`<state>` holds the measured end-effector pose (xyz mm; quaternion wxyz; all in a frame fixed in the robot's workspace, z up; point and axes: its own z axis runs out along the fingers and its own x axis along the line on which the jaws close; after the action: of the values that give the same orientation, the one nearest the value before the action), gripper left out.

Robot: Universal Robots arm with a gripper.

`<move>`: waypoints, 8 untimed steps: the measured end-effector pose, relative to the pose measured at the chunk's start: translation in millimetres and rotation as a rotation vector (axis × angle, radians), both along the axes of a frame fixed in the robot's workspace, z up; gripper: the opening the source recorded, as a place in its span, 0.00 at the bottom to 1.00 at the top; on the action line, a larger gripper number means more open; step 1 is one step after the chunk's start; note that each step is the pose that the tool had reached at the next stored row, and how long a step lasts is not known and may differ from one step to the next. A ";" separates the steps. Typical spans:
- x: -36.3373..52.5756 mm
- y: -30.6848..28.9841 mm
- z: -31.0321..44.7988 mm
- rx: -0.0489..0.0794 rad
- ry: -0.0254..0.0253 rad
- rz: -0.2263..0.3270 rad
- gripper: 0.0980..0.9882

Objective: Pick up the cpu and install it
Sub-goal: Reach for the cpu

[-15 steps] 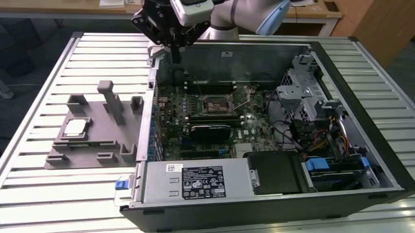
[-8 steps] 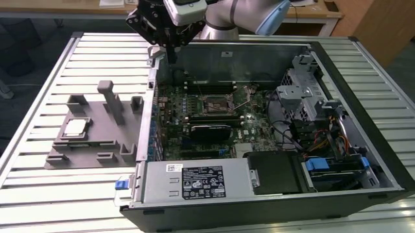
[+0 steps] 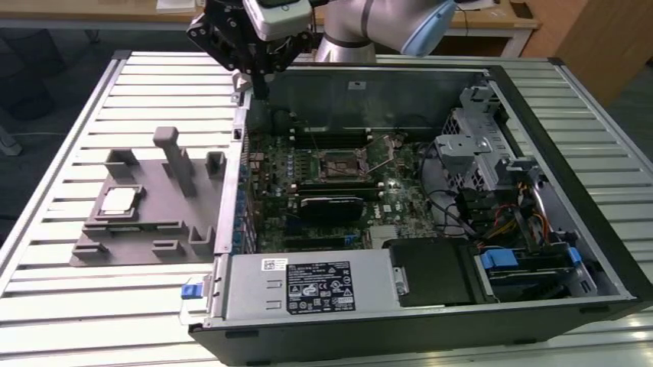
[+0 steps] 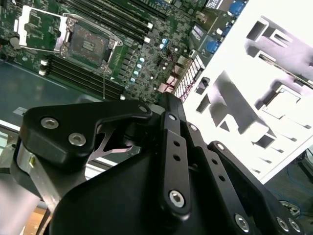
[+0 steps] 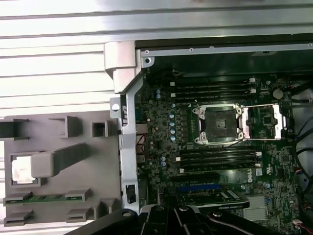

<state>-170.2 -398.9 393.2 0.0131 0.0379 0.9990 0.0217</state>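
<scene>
The cpu point(image 3: 119, 200), a small square chip with a pale shiny top, lies in a recess of the grey holder block point(image 3: 153, 237) at the exterior view's left, outside the case. In the first wrist view the cpu point(image 5: 20, 171) is partly covered by a grey post. The open cpu socket point(image 3: 340, 164) sits mid-motherboard, its metal frame flipped back; both wrist views show the socket point(image 5: 217, 123) point(image 4: 88, 44). My gripper point(image 3: 258, 80) hangs high over the case's far left corner, well away from the cpu and holding nothing I can see.
The open computer case point(image 3: 571, 176) has tall metal walls. Inside are memory slots point(image 5: 212, 88), a black heatsink point(image 3: 329, 208), drive cages and cables point(image 3: 490, 176) and a power supply point(image 3: 306, 287). Upright posts point(image 3: 173, 157) rise from the holder block. A ribbed metal table point(image 3: 61, 306) lies underneath.
</scene>
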 end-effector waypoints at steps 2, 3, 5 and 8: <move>-2.7 0.0 0.0 0.000 -0.0001 0.000 0.01; -3.9 0.0 0.0 0.000 -0.0001 0.000 0.01; -6.5 0.0 0.0 0.000 -0.0001 0.000 0.01; -10.1 0.0 0.0 0.000 -0.0002 0.000 0.01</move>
<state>-180.3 -399.0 393.1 0.0132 0.0379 0.9990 0.0217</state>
